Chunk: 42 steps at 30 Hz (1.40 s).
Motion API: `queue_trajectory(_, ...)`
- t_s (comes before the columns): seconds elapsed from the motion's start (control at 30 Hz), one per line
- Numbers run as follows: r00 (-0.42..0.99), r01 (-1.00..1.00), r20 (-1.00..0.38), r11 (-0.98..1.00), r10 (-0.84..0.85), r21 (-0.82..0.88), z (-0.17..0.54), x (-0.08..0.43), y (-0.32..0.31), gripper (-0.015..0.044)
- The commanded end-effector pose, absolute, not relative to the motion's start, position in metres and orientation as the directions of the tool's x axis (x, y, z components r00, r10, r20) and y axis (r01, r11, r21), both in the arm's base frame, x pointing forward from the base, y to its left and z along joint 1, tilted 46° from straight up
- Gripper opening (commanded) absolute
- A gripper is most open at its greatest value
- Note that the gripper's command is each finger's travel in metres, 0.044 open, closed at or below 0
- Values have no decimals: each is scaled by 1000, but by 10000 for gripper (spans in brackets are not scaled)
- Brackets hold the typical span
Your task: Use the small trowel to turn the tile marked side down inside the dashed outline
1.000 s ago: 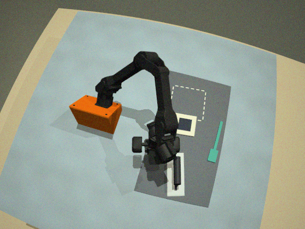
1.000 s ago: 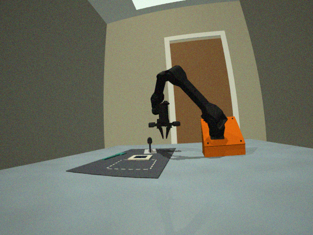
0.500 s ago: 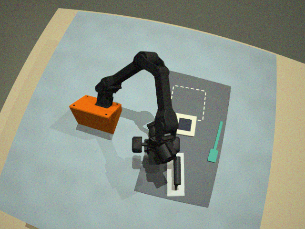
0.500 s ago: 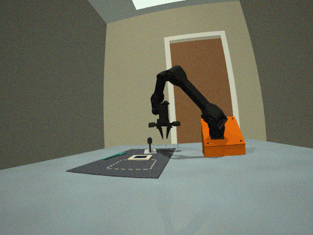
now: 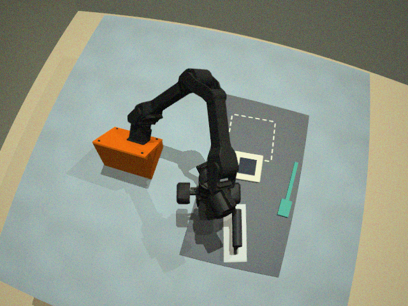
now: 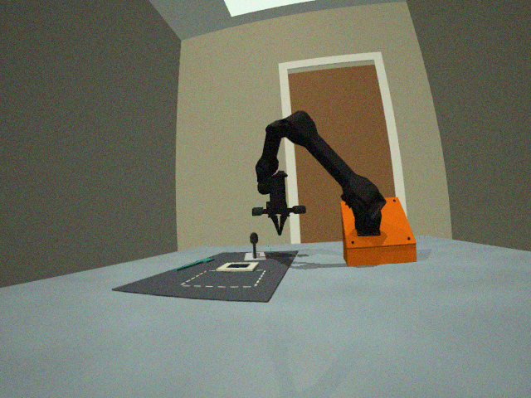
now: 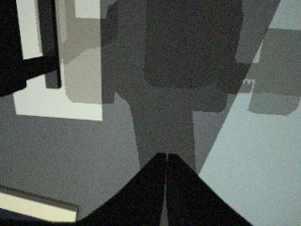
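The black-handled trowel [image 5: 236, 227] [image 6: 254, 238] lies on its flat white blade [image 5: 243, 237] [image 6: 248, 257] [image 7: 56, 110], handle raised. The cream tile [image 5: 247, 166] [image 6: 236, 266] [image 7: 42, 209] lies flat with its dark square mark up, at the near edge of the dashed outline [image 5: 275, 122] [image 6: 253, 286], mostly or wholly outside it. The arm hides its left edge in the top view. My gripper [image 6: 280, 234] [image 7: 166, 162] points down, shut and empty, above the mat's robot side and beside the trowel. Its fingertips are hidden in the top view.
A teal flat-bladed tool [image 5: 284, 208] [image 6: 195, 264] lies along the far side of the grey mat [image 5: 263, 204] [image 6: 149, 288]. The orange arm base [image 5: 127, 161] [image 6: 377, 252] stands on the table beyond the mat's other side.
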State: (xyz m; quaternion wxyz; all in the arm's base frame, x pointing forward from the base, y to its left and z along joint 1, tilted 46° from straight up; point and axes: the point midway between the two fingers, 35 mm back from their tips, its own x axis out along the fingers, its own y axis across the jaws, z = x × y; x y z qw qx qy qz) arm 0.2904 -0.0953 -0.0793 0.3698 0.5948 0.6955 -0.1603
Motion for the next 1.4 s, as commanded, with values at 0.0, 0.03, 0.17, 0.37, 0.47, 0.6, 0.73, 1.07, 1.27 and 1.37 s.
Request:
queue_trajectory(0.0, -19, 946, -705, 241, 709, 217, -79, 290, -95, 0)
queue_trajectory(0.03, -19, 946, -705, 241, 709, 217, -79, 290, -95, 0)
queue_trajectory(0.17, -19, 946, -705, 241, 709, 217, -79, 290, -95, 0)
queue_trajectory(0.37, -19, 946, -705, 241, 709, 217, -79, 292, -96, 153)
queue_trajectory(0.47, -19, 946, -706, 242, 708, 217, -82, 310, -106, 231)
queue_trajectory(0.6, -19, 945, -708, 244, 706, 218, -85, 338, -121, 270)
queue_trajectory(0.73, -19, 945, -709, 245, 705, 218, -89, 363, -133, 270)
queue_trajectory(1.07, -20, 944, -712, 248, 702, 219, -95, 405, -149, 270)
queue_trajectory(1.27, -19, 944, -712, 248, 702, 219, -101, 405, -144, 270)
queue_trajectory(1.37, -19, 944, -712, 248, 702, 219, -104, 405, -140, 270)
